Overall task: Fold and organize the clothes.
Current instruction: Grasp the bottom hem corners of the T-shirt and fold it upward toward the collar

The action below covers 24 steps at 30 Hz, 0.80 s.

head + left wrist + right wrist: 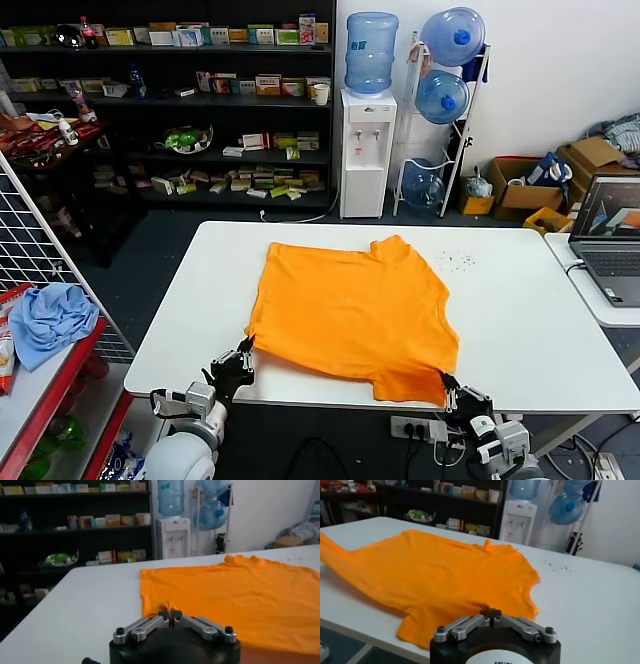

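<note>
Nearest me, at the front edge of the white rectangular table, both arms sat low and partly cut off by the bottom of the head view. My left gripper was at the near left corner of the plain bright orange short-sleeved T-shirt; in the left wrist view its fingers were pressed together with a small pucker of orange fabric pinched between them. My right gripper was at the shirt's near right corner, by the sleeve. In the right wrist view its fingertips met tightly at the fabric's edge, though the gripper body hid the exact contact, so I took it as clamped on the shirt from the head view, where the orange corner ran straight into the tips.

The shirt lay spread mostly flat on the middle of the table, with the collar towards the right side. Its near sleeve by the right gripper stopped just short of the table edge.

Off to my left, a crumpled light blue cloth rested on a red rack. To my right, an open grey laptop was cut off by the frame. Farther back stood a white water dispenser and dark shelves, their contents too small to make out.
</note>
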Motion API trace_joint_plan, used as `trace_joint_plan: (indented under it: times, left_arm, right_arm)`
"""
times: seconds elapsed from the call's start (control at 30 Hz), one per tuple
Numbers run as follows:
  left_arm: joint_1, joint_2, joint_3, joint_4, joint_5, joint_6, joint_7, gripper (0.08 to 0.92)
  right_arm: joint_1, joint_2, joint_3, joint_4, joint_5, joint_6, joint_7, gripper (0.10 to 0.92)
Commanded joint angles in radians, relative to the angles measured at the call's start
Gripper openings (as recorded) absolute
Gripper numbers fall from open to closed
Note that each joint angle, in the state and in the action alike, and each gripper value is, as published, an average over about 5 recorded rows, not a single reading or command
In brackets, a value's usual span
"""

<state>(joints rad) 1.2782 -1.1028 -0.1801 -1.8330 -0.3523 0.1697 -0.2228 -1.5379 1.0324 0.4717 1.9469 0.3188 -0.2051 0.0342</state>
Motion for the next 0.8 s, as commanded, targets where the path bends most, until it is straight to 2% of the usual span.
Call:
trace_joint_plan:
  times: [0.03, 0.43, 0.8]
  left_arm:
    - [-0.127, -0.05, 0.008, 0.136, 0.053, -0.051, 0.008, 0.105]
    - [-0.318, -0.072, 0.047, 0.338, 0.063, -0.071, 0.023, 0.105]
    - [-0.358, -0.066, 0.088, 0.402, 0.058, -0.064, 0.045, 0.105]
  right_arm:
    - [0.138, -0.016, -0.004, -0.124, -0.003, 0.075, -0.008, 0.125]
    - [0.455, -0.026, -0.119, -0.397, 0.047, 0.069, -0.003, 0.125]
    - [0.661, 0.021, -0.274, -0.575, 0.04, 0.059, -0.014, 0.125]
